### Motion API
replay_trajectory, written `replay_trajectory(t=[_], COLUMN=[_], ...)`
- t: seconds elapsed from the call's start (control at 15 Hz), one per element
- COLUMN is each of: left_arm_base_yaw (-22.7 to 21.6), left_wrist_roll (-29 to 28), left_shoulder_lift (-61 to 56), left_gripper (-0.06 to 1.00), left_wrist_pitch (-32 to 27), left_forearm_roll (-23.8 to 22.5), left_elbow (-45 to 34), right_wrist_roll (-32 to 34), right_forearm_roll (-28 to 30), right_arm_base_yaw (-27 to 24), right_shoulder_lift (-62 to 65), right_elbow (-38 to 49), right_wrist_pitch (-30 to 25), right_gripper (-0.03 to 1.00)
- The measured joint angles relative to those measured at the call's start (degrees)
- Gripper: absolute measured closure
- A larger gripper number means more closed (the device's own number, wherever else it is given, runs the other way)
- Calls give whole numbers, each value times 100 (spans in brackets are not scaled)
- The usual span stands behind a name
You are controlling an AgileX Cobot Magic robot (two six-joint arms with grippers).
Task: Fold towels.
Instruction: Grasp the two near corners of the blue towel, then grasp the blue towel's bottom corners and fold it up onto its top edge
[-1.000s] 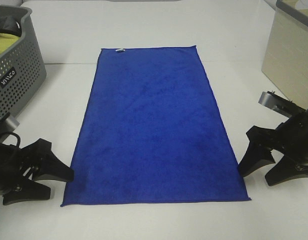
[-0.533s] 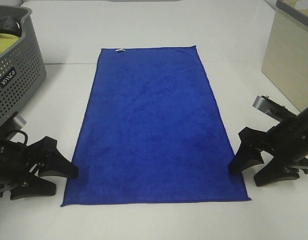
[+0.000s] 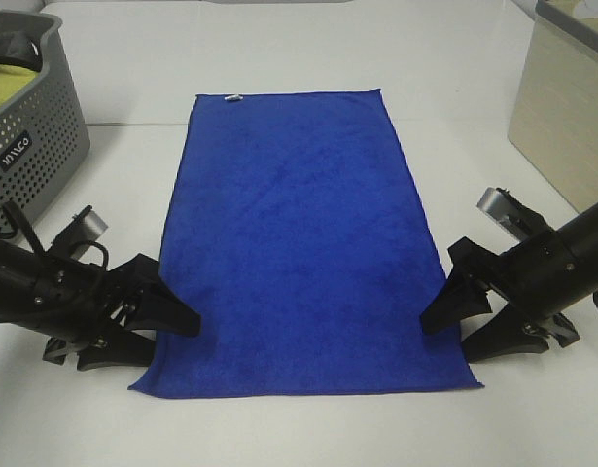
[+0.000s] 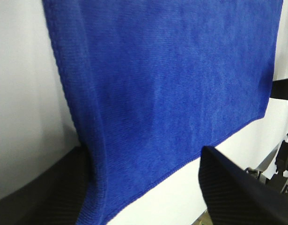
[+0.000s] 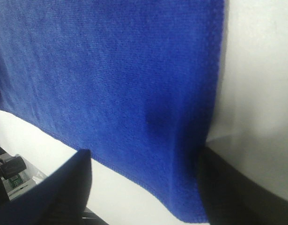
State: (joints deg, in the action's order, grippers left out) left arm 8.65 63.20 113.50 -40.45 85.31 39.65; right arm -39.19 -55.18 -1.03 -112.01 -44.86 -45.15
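Note:
The royal-blue towel (image 3: 299,243) lies flat and lengthwise on the white table, its white tag (image 3: 232,97) at the far left corner. My left gripper (image 3: 172,341) is open, its fingers astride the towel's near left corner. One finger is over the towel's edge, the other by the near hem. My right gripper (image 3: 444,341) is open and astride the near right corner in the same way. In the left wrist view the towel (image 4: 172,79) reaches between the open gripper (image 4: 144,206). In the right wrist view the towel (image 5: 111,70) reaches between the open gripper (image 5: 144,197).
A grey perforated basket (image 3: 36,146) stands at the far left and holds a yellow-green cloth (image 3: 12,83). A beige box (image 3: 561,107) stands at the far right. White table (image 3: 299,39) surrounds the towel.
Both grippers have moved inward from beside the towel onto its near corners. The near left corner has shifted slightly inward.

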Motion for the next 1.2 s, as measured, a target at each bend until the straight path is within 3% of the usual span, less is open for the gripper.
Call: replay_trajectory(t=[0.27, 0.33, 0.47, 0.6, 0.73, 0.8, 0.87, 0.93, 1.2], left_arm_base_yaw=[69, 69, 69, 69, 69, 69, 69, 69, 69], left_wrist_roll=[-6, -6, -6, 0, 0, 0, 0, -17, -705], left_shoulder_lift=[40, 80, 80, 92, 132, 132, 149, 143, -258], left_gripper=[33, 42, 45, 58, 86, 86, 92, 94, 94], left_wrist_pitch=[46, 92, 126, 246, 355, 355, 355, 355, 309], left_forearm_roll=[132, 155, 155, 120, 109, 109, 63, -57, -945], left_elbow=[52, 52, 52, 52, 52, 52, 52, 52, -40], right_wrist_roll=[-155, -304, -350, -361, -201, -201, -6, 126, 728], right_forearm_roll=[-178, -344, -407, -510, -395, -395, -252, -195, 561], right_arm_base_yaw=[0, 63, 178, 498, 510, 510, 510, 510, 521], right_shoulder_lift=[-80, -189, -252, -361, -390, -390, -390, -384, -34], right_elbow=[0, -6, -6, -6, -6, -6, -6, -6, 46], right_wrist_pitch=[17, -29, -86, -52, 80, 80, 172, 183, 327], right_gripper=[39, 40, 41, 53, 72, 72, 83, 95, 95])
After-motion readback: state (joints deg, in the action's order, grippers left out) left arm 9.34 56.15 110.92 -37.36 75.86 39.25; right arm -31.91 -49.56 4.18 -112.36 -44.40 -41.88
